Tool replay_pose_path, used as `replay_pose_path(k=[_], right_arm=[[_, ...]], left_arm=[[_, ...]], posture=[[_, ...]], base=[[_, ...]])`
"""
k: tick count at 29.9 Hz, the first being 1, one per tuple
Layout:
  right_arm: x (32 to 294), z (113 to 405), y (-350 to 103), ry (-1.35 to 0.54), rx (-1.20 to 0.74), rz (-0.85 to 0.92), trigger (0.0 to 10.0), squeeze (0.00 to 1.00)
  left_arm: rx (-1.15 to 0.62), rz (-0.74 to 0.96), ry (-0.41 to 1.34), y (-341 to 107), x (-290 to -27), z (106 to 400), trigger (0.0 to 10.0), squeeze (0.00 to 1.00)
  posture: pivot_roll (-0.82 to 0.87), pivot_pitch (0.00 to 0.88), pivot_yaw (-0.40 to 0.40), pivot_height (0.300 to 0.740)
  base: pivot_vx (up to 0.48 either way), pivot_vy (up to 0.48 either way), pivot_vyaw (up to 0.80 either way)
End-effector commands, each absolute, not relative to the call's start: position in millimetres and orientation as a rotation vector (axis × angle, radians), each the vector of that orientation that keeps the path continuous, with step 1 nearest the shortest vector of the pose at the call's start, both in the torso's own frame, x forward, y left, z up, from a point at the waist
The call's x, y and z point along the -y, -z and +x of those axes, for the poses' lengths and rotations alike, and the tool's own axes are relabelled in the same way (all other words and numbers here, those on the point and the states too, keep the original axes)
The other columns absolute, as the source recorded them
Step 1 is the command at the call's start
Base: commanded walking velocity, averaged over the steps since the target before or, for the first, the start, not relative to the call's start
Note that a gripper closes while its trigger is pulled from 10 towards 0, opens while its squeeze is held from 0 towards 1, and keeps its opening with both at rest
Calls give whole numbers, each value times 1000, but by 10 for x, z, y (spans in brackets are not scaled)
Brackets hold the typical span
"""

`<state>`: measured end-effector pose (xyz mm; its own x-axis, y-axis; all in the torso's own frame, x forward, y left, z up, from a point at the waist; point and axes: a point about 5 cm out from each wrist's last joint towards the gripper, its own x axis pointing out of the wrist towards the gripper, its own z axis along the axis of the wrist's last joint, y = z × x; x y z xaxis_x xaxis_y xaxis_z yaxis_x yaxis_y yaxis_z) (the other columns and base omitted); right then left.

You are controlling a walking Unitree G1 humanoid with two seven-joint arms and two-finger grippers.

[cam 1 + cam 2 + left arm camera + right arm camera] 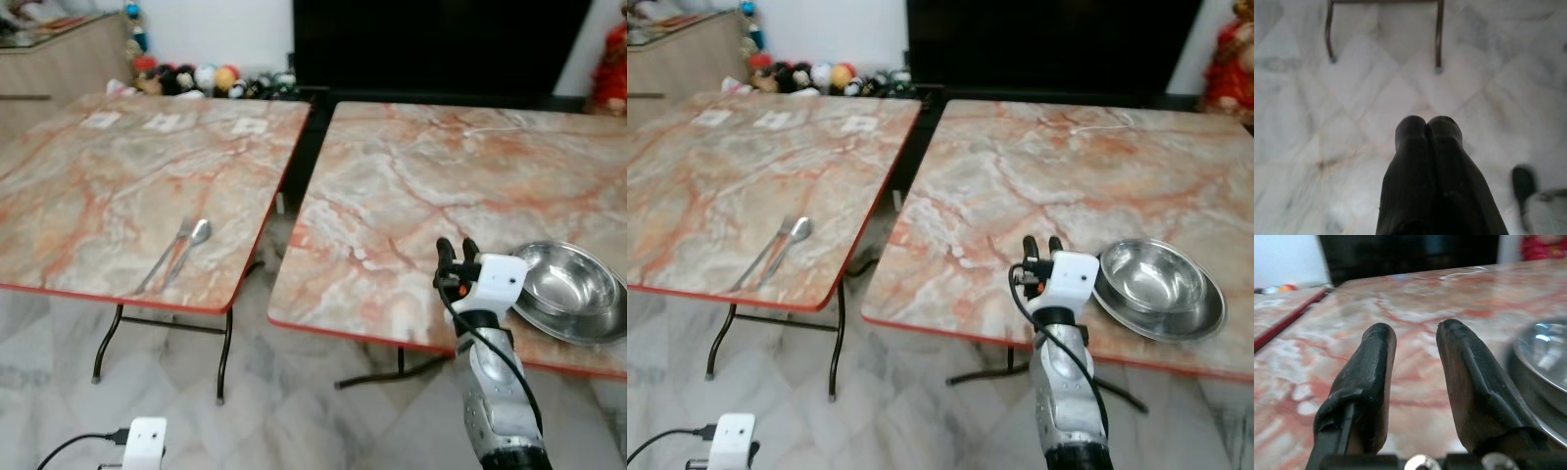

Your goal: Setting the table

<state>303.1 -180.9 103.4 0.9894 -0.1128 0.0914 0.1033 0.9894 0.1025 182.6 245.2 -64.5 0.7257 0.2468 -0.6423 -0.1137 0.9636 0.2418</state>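
Note:
A steel bowl (pixel 561 279) sits in a steel plate (pixel 600 333) near the front right edge of the right marble table (pixel 411 196). My right gripper (pixel 457 250) hovers just left of the bowl over the table's front edge, fingers (pixel 1371 377) open with nothing between them. A fork (pixel 168 253) and a spoon (pixel 191 240) lie side by side near the front edge of the left table (pixel 118 176). My left gripper (pixel 1426 123) hangs low over the floor, its fingers shut and empty.
A gap of marble floor (pixel 284 235) separates the two tables. White cards (pixel 249 125) lie along the left table's far edge. Toys (pixel 201 78) line the back wall beside a dark cabinet (pixel 441 49). A red figure (pixel 612 59) stands at the far right.

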Motion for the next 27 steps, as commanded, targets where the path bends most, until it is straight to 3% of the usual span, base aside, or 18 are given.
replay_pose_path(k=[1,27], right_arm=[[1730,3075,-1100,90,121,119,10000,0],[1573,3105,-1073,85,110,171,10000,0]], left_arm=[[-745,204,-213,644,-2515,1798,10000,0],[-758,204,-221,667,-2553,1720,10000,0]], posture=[[-11,0,9,740],[-4,0,8,740]], base=[[0,480,0],[0,480,0]])
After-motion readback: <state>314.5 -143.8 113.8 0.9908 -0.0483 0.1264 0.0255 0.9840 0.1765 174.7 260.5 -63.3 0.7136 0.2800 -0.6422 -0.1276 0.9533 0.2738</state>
